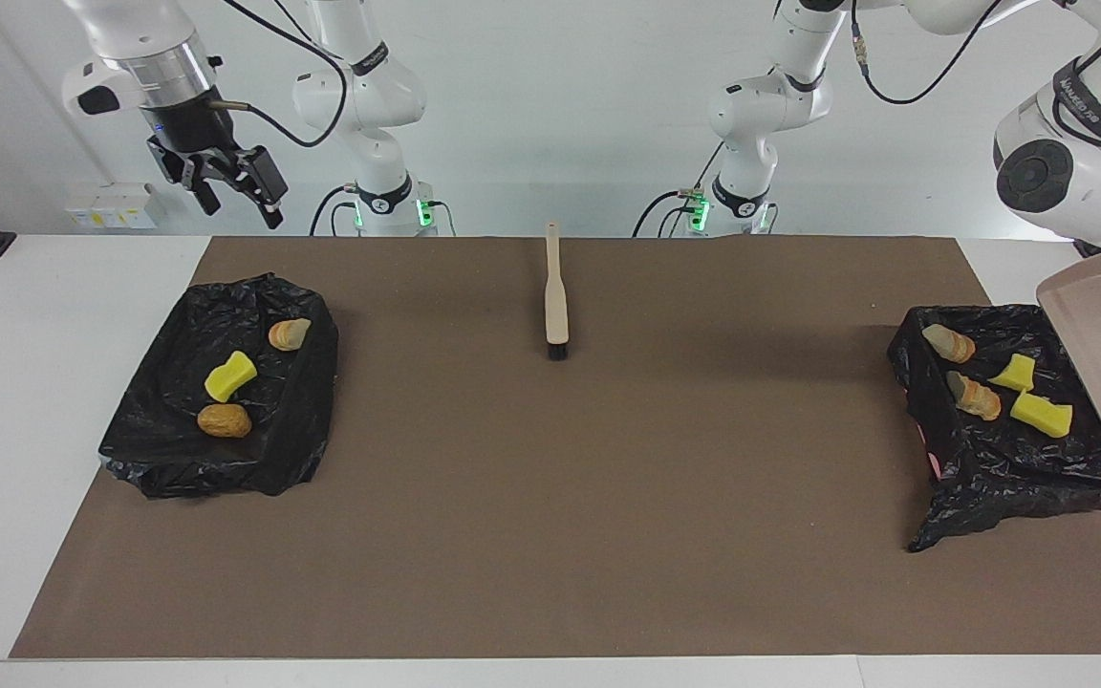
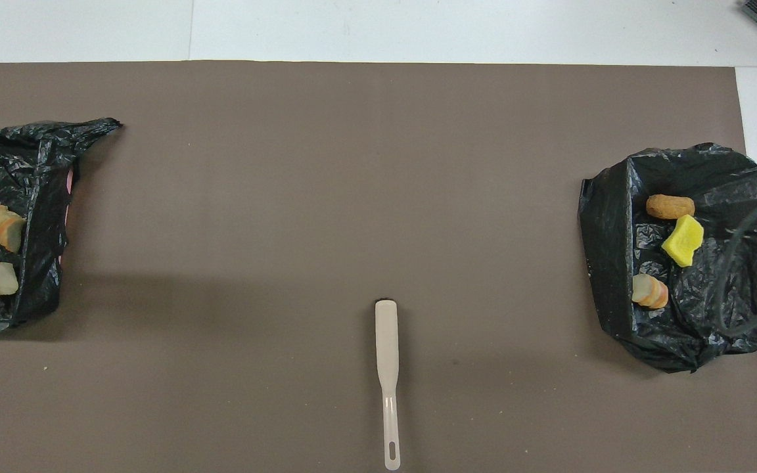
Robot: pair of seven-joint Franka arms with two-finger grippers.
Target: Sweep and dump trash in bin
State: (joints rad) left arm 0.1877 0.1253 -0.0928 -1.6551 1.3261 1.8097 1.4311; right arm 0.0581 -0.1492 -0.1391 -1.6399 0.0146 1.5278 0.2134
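The trash lies in two black-lined bins. In the bin (image 1: 990, 478) at the left arm's end are two bread chunks (image 1: 949, 343) and two yellow sponges (image 1: 1041, 413). The beige dustpan (image 1: 1100, 344) hangs tilted and bare over that bin's outer edge under the left arm; its handle and my left gripper are out of view. The other bin (image 1: 302, 411) holds a yellow-green sponge (image 1: 230, 375) and two bread chunks (image 1: 224, 420). Raised high over the table's edge by that bin, my right gripper (image 1: 237, 205) is open and holds nothing. The overhead view shows both bins (image 2: 615, 230) with their trash (image 2: 683, 240).
The beige brush (image 1: 556, 296) lies on the brown mat (image 1: 608, 497) midway between the bins, near the robots' edge, its handle toward them; it also shows in the overhead view (image 2: 386, 381). A small white box (image 1: 116, 205) sits off the mat by the right arm.
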